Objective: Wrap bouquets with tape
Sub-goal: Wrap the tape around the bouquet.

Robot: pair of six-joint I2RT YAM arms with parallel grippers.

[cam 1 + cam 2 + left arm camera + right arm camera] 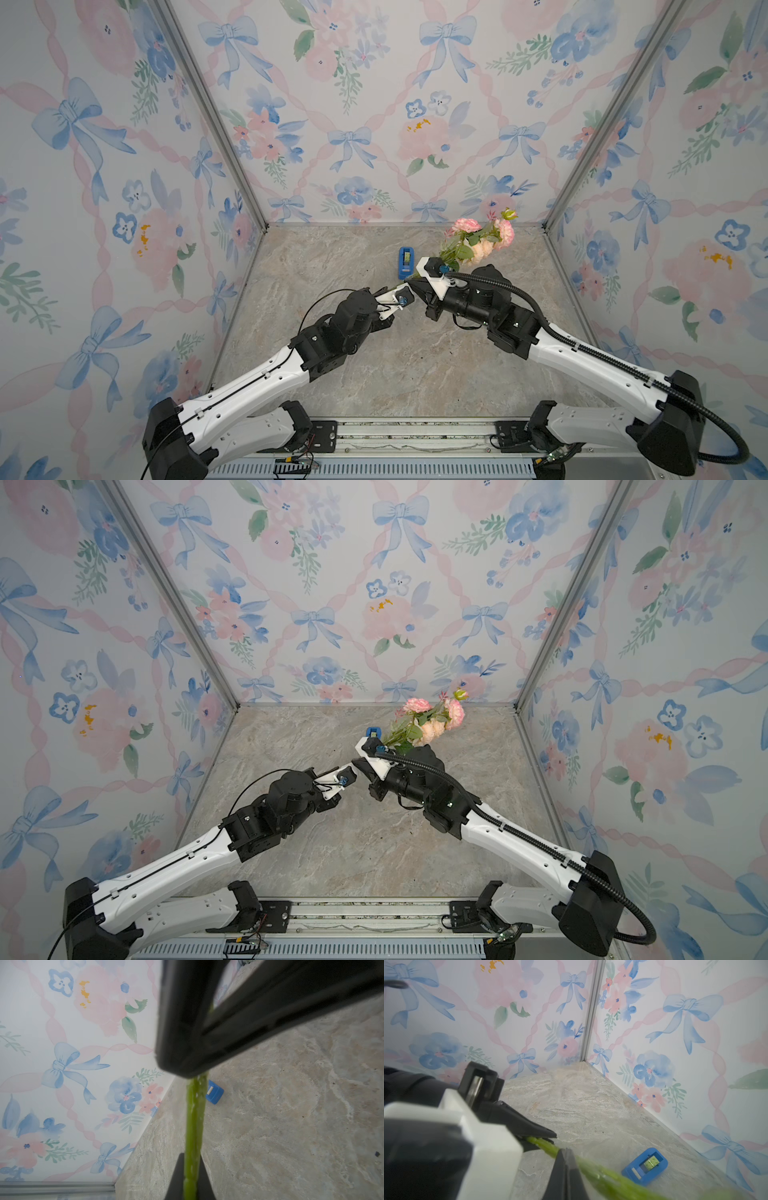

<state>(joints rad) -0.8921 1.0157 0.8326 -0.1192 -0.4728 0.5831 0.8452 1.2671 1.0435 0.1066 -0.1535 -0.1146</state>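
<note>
In both top views: perched high behind the arm bases, tilted down and forward across the marbled grey-beige stone bench (pixel 345 386) toward the floral-papered back wall (pixel 374 104), well away from the bright blue plastic tape dispenser (pixel 406 262); almost the same scene twice, shifted slightly sideways.

From the left wrist: pressed close, sighting along the thin green bouquet stems (pixel 194 1122) over the black left end effector (pixel 192 1180), dispenser just beyond.

From the right wrist: equally close, low over the bench, past the black right end effector (pixel 566 1153) toward the wall corner beyond the dispenser.

Shared by both wrists: stems, dispenser, bench around it.
</note>
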